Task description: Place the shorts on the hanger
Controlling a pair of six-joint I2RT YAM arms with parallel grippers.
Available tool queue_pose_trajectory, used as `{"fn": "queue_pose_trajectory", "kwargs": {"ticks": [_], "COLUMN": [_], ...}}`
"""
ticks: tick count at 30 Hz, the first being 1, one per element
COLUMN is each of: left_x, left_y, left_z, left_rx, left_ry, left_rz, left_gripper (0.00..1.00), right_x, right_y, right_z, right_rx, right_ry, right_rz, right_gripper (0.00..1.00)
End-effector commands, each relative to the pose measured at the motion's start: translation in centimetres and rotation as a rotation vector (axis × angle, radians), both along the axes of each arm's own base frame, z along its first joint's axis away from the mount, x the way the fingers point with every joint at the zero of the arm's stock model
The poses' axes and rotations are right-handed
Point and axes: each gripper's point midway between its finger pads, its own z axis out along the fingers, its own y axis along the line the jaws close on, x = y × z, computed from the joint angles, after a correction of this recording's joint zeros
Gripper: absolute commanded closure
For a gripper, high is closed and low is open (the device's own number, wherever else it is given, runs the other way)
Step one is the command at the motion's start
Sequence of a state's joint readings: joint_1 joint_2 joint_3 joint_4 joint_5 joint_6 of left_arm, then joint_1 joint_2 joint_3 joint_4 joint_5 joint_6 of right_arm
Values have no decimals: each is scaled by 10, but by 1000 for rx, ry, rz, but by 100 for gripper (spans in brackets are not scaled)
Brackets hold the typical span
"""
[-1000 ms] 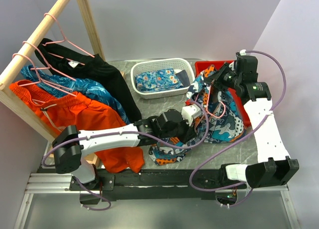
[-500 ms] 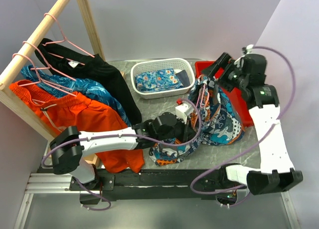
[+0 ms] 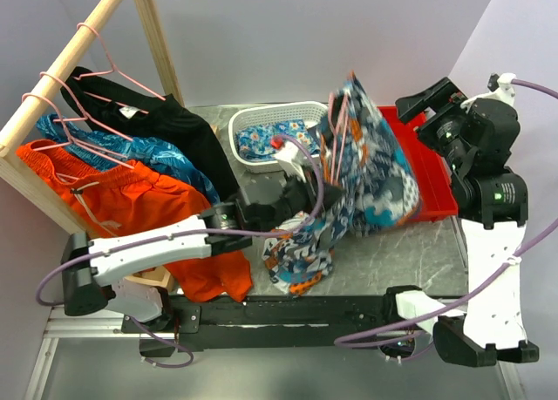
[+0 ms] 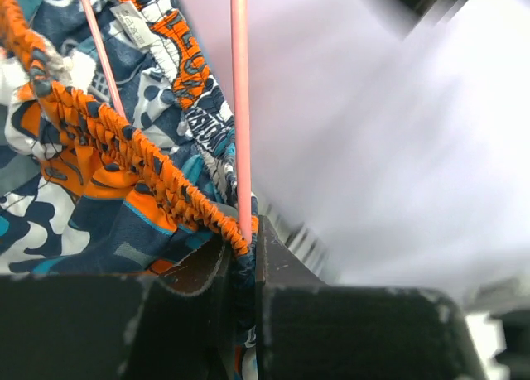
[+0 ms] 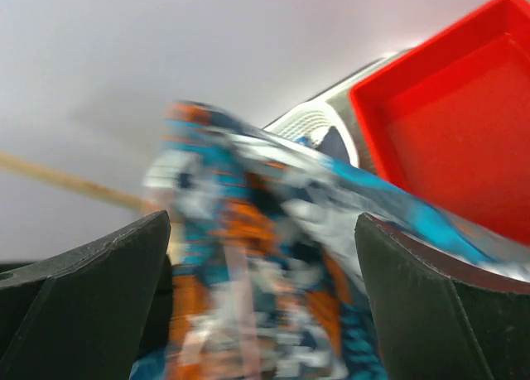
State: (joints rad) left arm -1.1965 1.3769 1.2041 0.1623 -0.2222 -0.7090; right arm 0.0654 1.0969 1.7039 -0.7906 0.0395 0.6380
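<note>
The shorts [image 3: 366, 169], patched in orange, teal, navy and white, hang lifted above the table's middle, their lower end trailing on the tabletop. The pink wire hanger [image 3: 336, 130] runs up through their waistband. My left gripper [image 3: 316, 191] is shut on the orange gathered waistband [image 4: 166, 190] together with the hanger wire [image 4: 240, 107], pinched at the jaw tips [image 4: 243, 231]. My right gripper [image 3: 429, 99] stands open at the upper right, apart from the fabric. In the right wrist view the shorts [image 5: 273, 256] appear blurred beyond the wide-apart fingers [image 5: 83, 272].
A wooden rack [image 3: 61, 64] at the left carries pink hangers with black, blue leafy and orange garments. A white basket [image 3: 261, 112] with blue floral cloth sits at the back. A red bin [image 3: 427, 173] lies at the right, under my right gripper.
The right gripper opened, let go of the shorts and drew back to the right. The left arm raised the shorts and hanger off the table.
</note>
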Motion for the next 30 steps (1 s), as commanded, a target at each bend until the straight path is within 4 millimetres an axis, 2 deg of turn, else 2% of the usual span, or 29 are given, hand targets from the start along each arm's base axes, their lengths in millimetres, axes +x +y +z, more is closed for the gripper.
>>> {"fn": "queue_pose_trajectory", "kwargs": {"ticks": [1,2,3,4,5,6,7,8,9,10,11,12,13,14,15,17,18,19,20,21,22,23,25,26,28,30], "left_x": [19,23,26,35,40,43,49,56,58,66,72,75,79,87,90,100,102,108,112,114,121,123,134,136,150,165], "left_y": [45,46,52,60,61,67,74,71,76,83,77,81,83,80,84,81,84,76,81,83,80,87,88,93,101,113], "left_z": [122,126,147,150,153,170,174,170,185,186,180,189,190,179,188,180,186,174,172,179,173,180,176,183,177,180], "left_rx": [-248,-246,-280,-283,-286,-323,-331,-313,-346,-353,-338,-365,-370,-344,-379,-371,-390,-347,-337,-337,-322,-331,-313,-325,-298,-328], "left_ry": [-78,-76,-80,-71,-67,-67,-60,-48,-44,-31,-22,-17,-9,7,22,32,37,37,40,42,40,36,29,27,27,42], "left_rz": [197,224,251,315,342,376,428,463,489,553,580,604,637,690,718,790,815,841,892,906,926,957,991,1001,1030,1042], "left_gripper": [99,99,99,99,99,99,99,99,99,99,99,99,99,99,99,99,99,99,99,99,99,99,99,99,99,99], "right_x": [17,20,21,24,27,29,30,32,31,32,31,30,29,28,27,23,22,21,17,16,15,11,7,4,0,-5], "right_y": [-18,-16,-11,-8,-6,-3,-2,-1,4,7,10,13,18,20,21,28,30,30,33,33,34,36,37,37,39,40], "right_z": [-19,-19,-20,-30,-29,-35,-40,-43,-44,-50,-52,-58,-60,-62,-68,-71,-77,-78,-79,-86,-88,-87,-92,-93,-95,-95], "right_rx": [26,43,68,78,96,101,105,114,126,132,145,148,148,151,154,162,162,160,160,161,162,163,162,162,157,150], "right_ry": [55,44,40,57,50,66,80,86,86,90,91,98,101,106,118,118,130,128,126,138,142,133,141,138,140,142], "right_rz": [-92,-83,-67,-54,-46,-32,-29,-32,-8,1,9,16,31,33,34,55,58,57,65,65,67,75,81,81,93,98], "right_gripper": [0,0,0,0,0,0,0,0,0,0,0,0,0,0,0,0,0,0,0,0,0,0,0,0,0,0]}}
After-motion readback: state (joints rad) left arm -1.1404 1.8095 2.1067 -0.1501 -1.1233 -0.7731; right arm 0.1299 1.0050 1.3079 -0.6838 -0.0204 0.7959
